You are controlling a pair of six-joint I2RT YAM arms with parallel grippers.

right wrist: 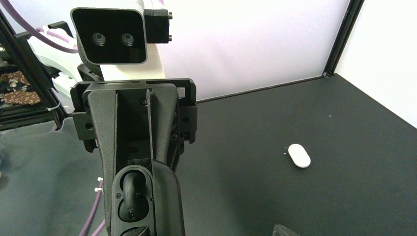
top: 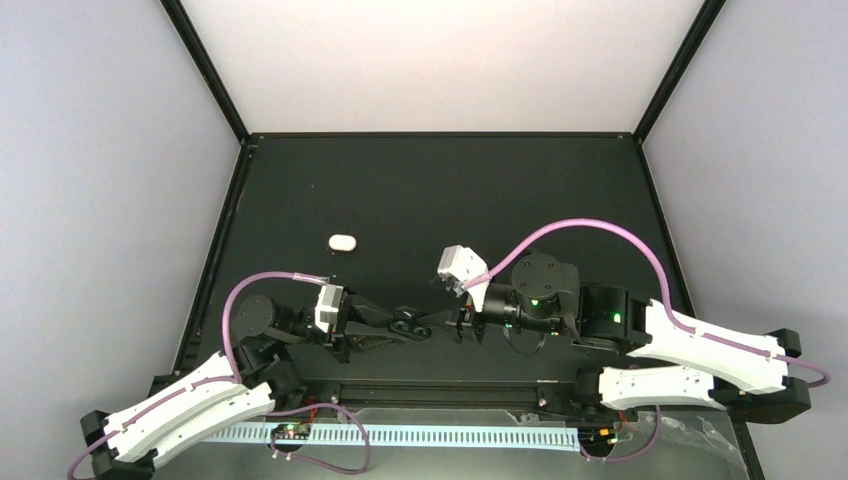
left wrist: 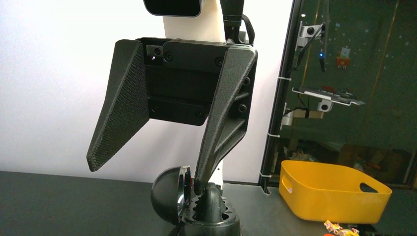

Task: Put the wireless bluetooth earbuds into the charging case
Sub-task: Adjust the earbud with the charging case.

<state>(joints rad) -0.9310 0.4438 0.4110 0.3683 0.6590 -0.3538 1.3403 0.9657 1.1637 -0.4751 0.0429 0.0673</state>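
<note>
My left gripper (top: pixel 415 325) is shut on an open black charging case (right wrist: pixel 129 196), whose lid (left wrist: pixel 169 194) stands swung to one side. A black earbud (right wrist: pixel 130 189) sits in a cavity of that case, and in the left wrist view the earbud (left wrist: pixel 217 200) sticks up out of it. My right gripper (left wrist: pixel 145 178) faces the left one with its jaws open. One of its fingertips (left wrist: pixel 197 186) rests between the lid and the bud. A closed white oval case (top: pixel 342 242) lies alone on the black table left of centre. No other earbuds are in view.
A yellow bin (left wrist: pixel 334 189) sits beyond the table's edge behind the right arm. Black frame posts (top: pixel 205 70) and pale walls enclose the table. Purple cables (top: pixel 590 228) loop above both arms. The white case (right wrist: pixel 299 155) is well away from both grippers.
</note>
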